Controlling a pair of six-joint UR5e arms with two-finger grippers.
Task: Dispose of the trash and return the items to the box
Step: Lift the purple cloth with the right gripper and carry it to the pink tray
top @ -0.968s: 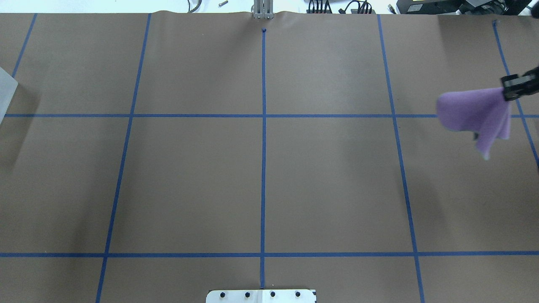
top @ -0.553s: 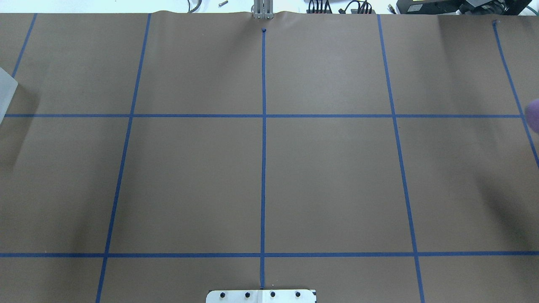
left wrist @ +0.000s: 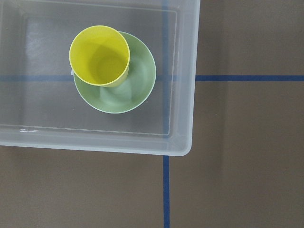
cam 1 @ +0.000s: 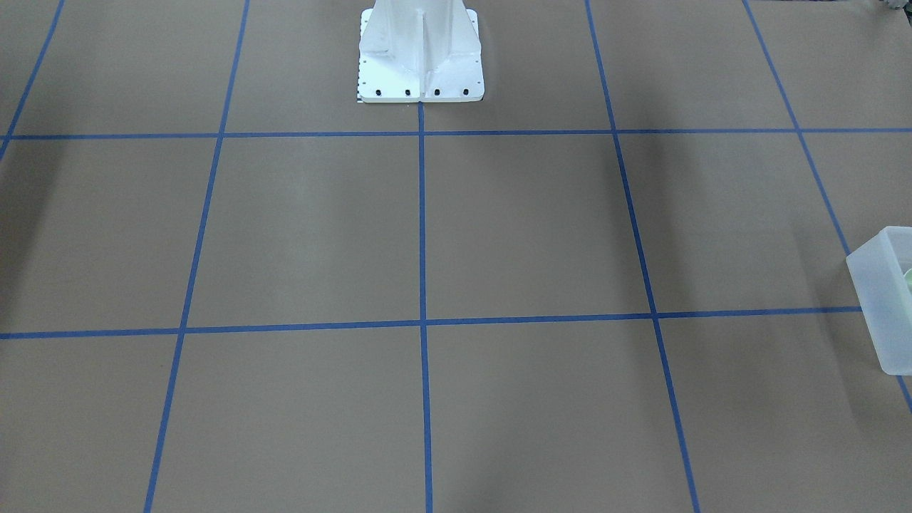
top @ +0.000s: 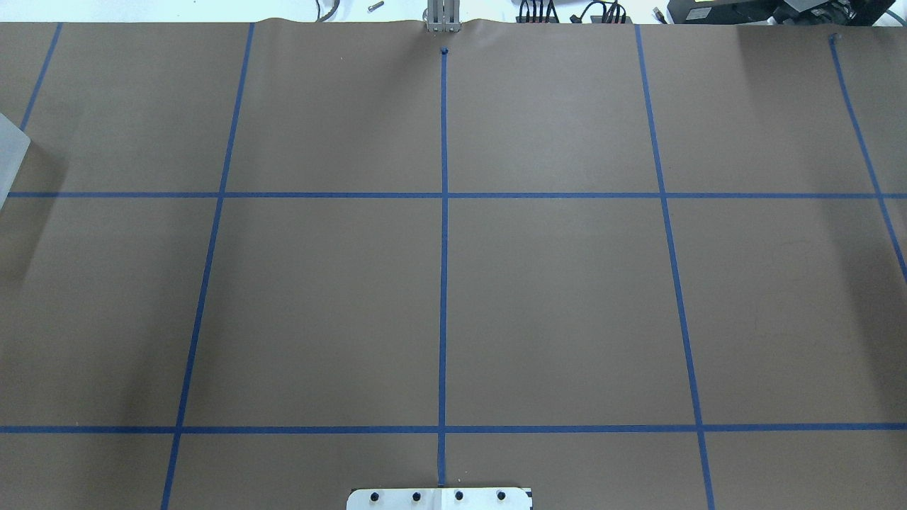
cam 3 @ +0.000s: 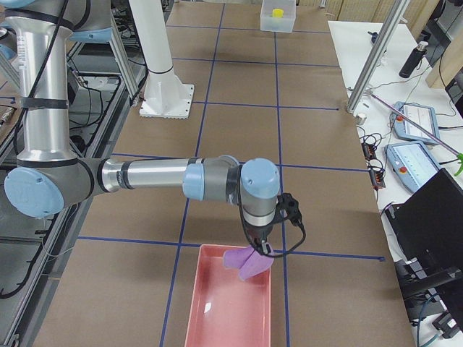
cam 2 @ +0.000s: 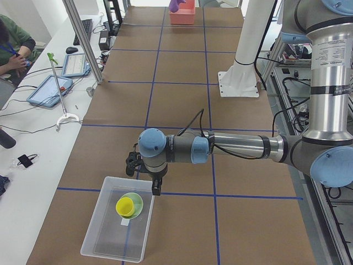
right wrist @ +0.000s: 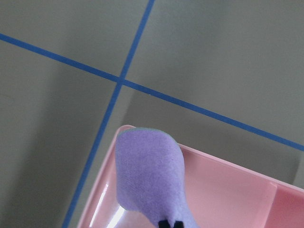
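At the bottom edge of the right wrist frame, my right jaws: only two black tips show, closed on the top of the purple cloth (right wrist: 149, 175).
Purple cloth: it hangs from that pinch over the far end of the pink tray (right wrist: 228, 190). In the right side view it sits at lower centre (cam 3: 248, 264), drooping over the tray's upper rim.
Pink tray: long and shallow, at the bottom of the right side view (cam 3: 228, 318). Its corner lies just beside a crossing of blue tape lines.
My left jaws: they show only in the left side view, at the end of my left arm (cam 2: 237, 146), above the upper right rim of the box. I cannot tell whether they are open or closed.
Yellow cup (left wrist: 99, 56): upright, mouth up, standing inside the green bowl toward its upper left side.
Green bowl (left wrist: 137, 80): on the floor of the box, in the upper left of the left wrist frame.
Box (left wrist: 95, 141): frosted and translucent, lying across a tape line that shows through its floor. In the front-facing view only its corner shows, at the right edge (cam 1: 880, 306).
Worktop (top: 567, 297): brown paper ruled into squares by blue tape (top: 443, 283).
Pedestal (cam 1: 422, 50): white, bolted at top centre of the front-facing view.
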